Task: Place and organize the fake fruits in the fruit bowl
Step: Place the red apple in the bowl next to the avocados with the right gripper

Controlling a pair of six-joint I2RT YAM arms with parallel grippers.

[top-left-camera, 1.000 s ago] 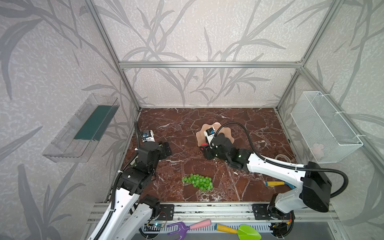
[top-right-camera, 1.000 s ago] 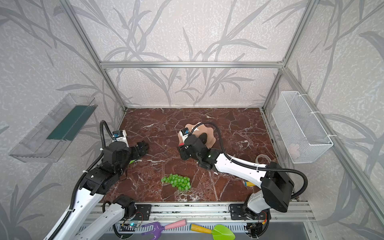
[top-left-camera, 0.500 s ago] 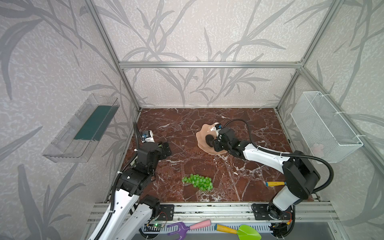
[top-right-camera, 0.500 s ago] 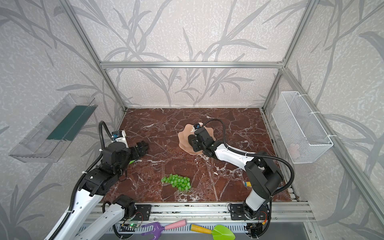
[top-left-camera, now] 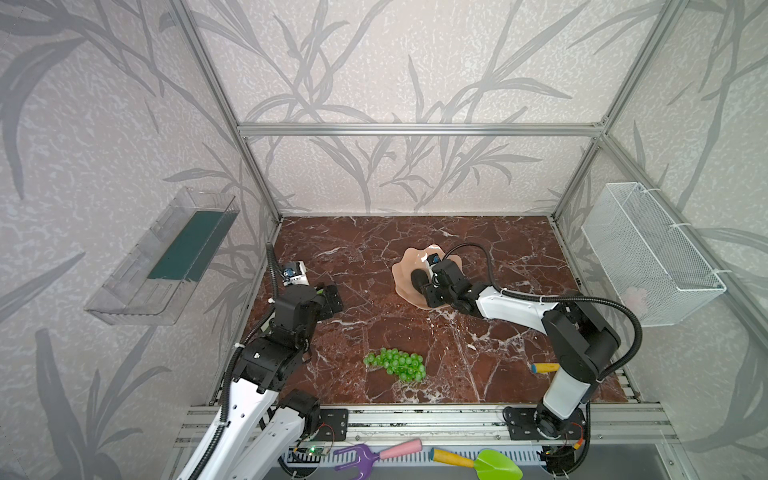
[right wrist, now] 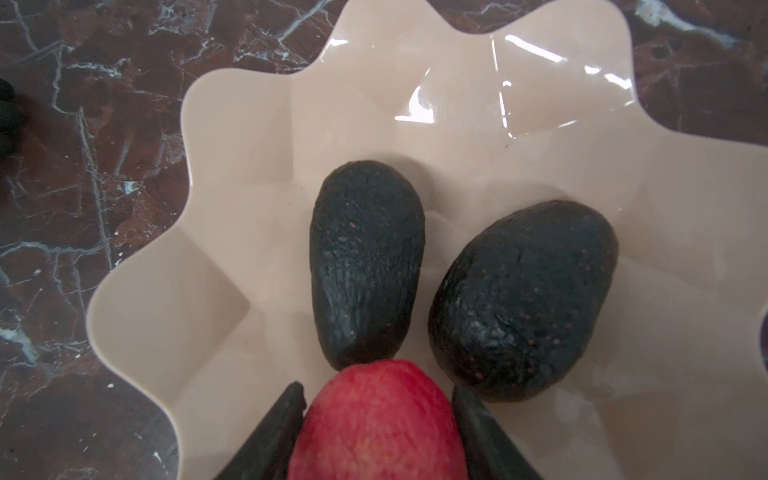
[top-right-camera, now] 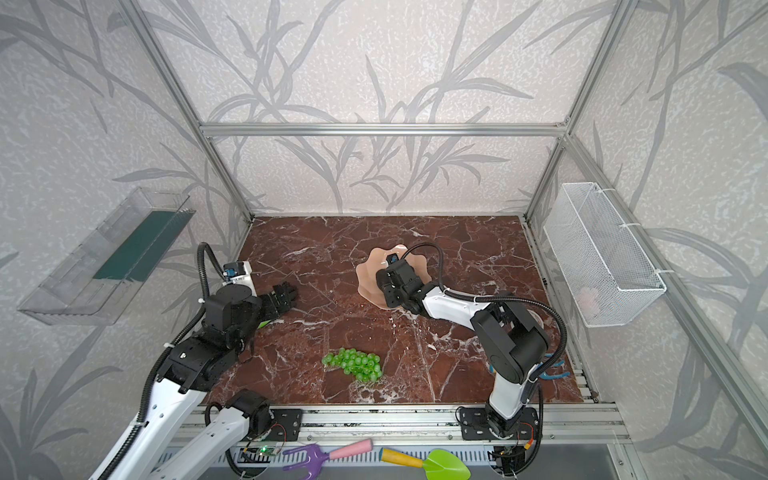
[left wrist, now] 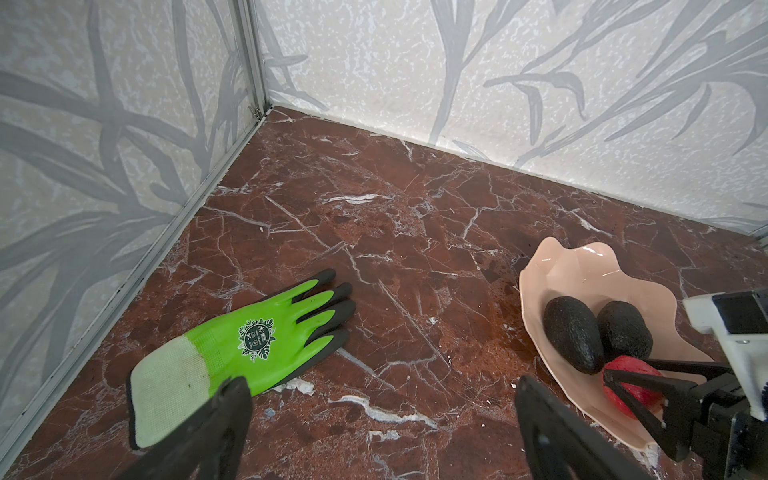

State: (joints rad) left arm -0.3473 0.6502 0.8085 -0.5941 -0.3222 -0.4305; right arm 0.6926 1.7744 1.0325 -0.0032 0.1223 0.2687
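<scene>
The fruit bowl (right wrist: 249,166) sits near the middle of the red marble table (left wrist: 374,208). It has two dark avocados (right wrist: 365,262) lying side by side in it, almost touching at the ends nearest my right wrist camera. The red apple (right wrist: 378,419) is low in the bowl too, right up against the end of one avocado.

My right gripper (right wrist: 377,388) has one finger on each side of the apple, very close to it. I cannot tell if it is pinching the apple or has just let go. My left gripper (left wrist: 382,386) hangs with its jaws spread wide and nothing in them, over bare table beside a green glove (left wrist: 257,336) (not a fruit, so I leave it alone).

I think I am at the step of setting the apple down. Three fruits are in, or as good as in. The bunch of green grapes (top-left-camera: 395,365) lies out on the table near the front edge, well apart from the bowl.

Next I need to open the right fingers all the way and lift straight up, so I don't bump the avocados. Then it is the grapes' turn. They are a floppy bunch, so I should grab across the thick middle. The far half of the bowl is bare, so there is room.
</scene>
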